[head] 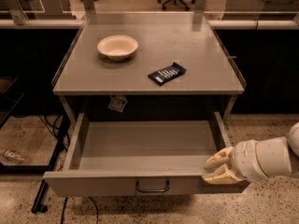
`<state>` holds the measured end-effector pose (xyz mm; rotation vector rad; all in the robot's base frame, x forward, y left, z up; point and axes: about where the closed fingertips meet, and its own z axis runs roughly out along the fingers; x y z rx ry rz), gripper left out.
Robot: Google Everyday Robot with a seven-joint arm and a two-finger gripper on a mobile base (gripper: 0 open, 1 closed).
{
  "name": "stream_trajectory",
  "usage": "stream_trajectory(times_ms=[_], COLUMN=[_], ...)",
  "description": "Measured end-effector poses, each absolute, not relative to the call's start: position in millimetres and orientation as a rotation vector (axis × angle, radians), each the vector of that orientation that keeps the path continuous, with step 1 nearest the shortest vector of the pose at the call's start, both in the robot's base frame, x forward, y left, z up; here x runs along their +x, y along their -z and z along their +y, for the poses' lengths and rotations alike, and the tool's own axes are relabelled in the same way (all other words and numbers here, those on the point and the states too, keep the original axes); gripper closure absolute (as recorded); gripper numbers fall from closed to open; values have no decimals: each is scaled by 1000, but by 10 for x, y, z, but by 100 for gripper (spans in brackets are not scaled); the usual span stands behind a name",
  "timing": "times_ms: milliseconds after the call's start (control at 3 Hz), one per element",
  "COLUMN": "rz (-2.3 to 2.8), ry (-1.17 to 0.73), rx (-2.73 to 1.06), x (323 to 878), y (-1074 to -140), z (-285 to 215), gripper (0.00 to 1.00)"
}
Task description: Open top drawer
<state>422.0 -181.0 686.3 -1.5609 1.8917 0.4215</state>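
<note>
The top drawer (140,146) of the grey cabinet stands pulled far out, and its inside is bare. Its flat front panel (93,185) carries a small dark loop handle (153,187) at centre. My gripper (214,168) is at the right end of the front panel, reaching in from the right. One cream finger (218,157) lies on the inner side of the panel's top edge and the other on the outer side, closed on the panel. The lower drawer is hidden under the open one.
On the cabinet top (196,55) sit a cream bowl (117,46) at the back left and a dark snack bar (167,73) near the front middle. A tag (117,102) hangs under the top. Cables and a black stand leg (49,171) lie on the floor to the left.
</note>
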Motion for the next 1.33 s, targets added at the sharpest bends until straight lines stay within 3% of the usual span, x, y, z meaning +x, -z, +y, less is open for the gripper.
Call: stream_trajectory(times_ms=[333, 667, 1000, 1333], rz=[1892, 1892, 1892, 1892], ry=[-421, -421, -422, -422], rx=[-1561, -1561, -1561, -1561], x=[4195, 4195, 4195, 4195], y=[-6868, -6868, -6868, -6868], z=[-1811, -1811, -1810, -1810], gripper=[83, 60, 29, 5])
